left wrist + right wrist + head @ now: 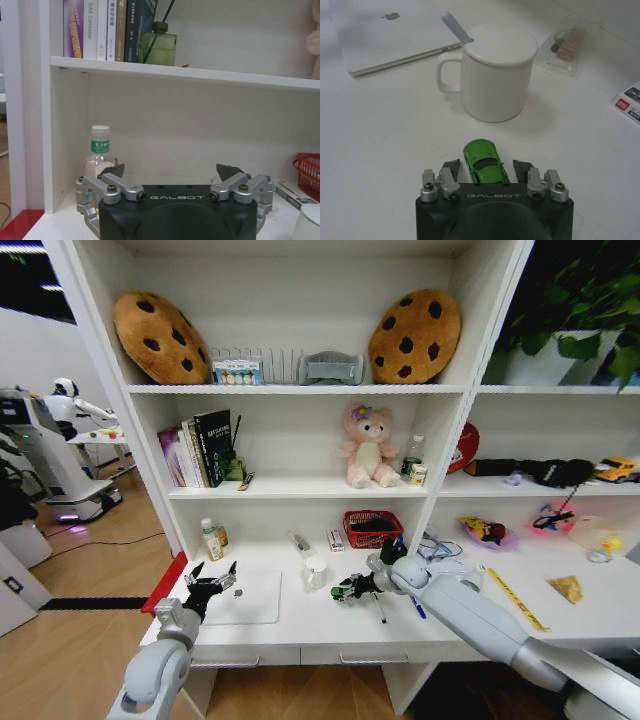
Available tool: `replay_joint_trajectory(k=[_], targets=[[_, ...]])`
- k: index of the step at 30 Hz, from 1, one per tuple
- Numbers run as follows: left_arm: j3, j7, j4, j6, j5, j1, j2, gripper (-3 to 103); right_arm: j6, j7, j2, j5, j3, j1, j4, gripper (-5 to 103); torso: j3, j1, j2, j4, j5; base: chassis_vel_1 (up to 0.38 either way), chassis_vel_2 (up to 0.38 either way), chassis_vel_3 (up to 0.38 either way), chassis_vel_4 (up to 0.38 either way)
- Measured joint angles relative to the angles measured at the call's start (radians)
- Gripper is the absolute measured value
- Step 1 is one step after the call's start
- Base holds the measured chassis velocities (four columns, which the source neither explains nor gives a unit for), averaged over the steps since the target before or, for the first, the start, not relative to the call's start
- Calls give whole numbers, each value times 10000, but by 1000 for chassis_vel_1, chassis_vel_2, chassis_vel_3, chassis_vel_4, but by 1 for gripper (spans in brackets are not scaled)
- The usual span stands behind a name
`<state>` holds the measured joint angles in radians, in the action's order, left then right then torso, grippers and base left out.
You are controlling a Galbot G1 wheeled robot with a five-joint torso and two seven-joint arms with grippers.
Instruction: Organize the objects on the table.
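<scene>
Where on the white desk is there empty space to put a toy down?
Bare table runs along the front edge between the laptop and the pens. It is crowded farther back around the mug, red basket and green car.

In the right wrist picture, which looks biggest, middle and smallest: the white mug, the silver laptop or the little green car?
1. White lidded ceramic mug and thin silver laptop look about alike; the laptop is cut off and farther away, so no ranking.
2. Small green toy car, between the open right claw fingers, looks smallest.
</scene>
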<state>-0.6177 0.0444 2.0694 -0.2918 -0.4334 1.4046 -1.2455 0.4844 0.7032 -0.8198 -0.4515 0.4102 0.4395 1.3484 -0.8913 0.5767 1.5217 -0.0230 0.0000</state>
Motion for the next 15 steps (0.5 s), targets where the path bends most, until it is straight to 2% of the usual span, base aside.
replay_joint_trajectory(k=[4, 7, 8, 9, 15], targets=[[0, 0, 0, 0, 0, 0, 0, 100, 16, -7, 67, -2, -49, 52, 64, 58, 0, 0, 0, 0, 0, 0, 0, 0, 0], [0, 0, 0, 0, 0, 0, 0, 100, 42, -21, 127, -12, -185, 158, 104, 40, 0, 1, 0, 0, 0, 0, 0, 0, 0], [0, 0, 0, 0, 0, 0, 0, 100, 42, -21, 127, -12, -185, 158, 104, 40, 0, 1, 0, 0, 0, 0, 0, 0, 0], [0, 0, 0, 0, 0, 0, 0, 100, 43, -28, 126, -12, -227, 195, 105, 35, 0, 0, 0, 0, 0, 0, 0, 0, 0], [0, 0, 0, 0, 0, 0, 0, 100, 65, -112, 107, -17, -360, 326, 172, 33, 0, 0, 1, -1, -1, 0, 0, 0, 0]])
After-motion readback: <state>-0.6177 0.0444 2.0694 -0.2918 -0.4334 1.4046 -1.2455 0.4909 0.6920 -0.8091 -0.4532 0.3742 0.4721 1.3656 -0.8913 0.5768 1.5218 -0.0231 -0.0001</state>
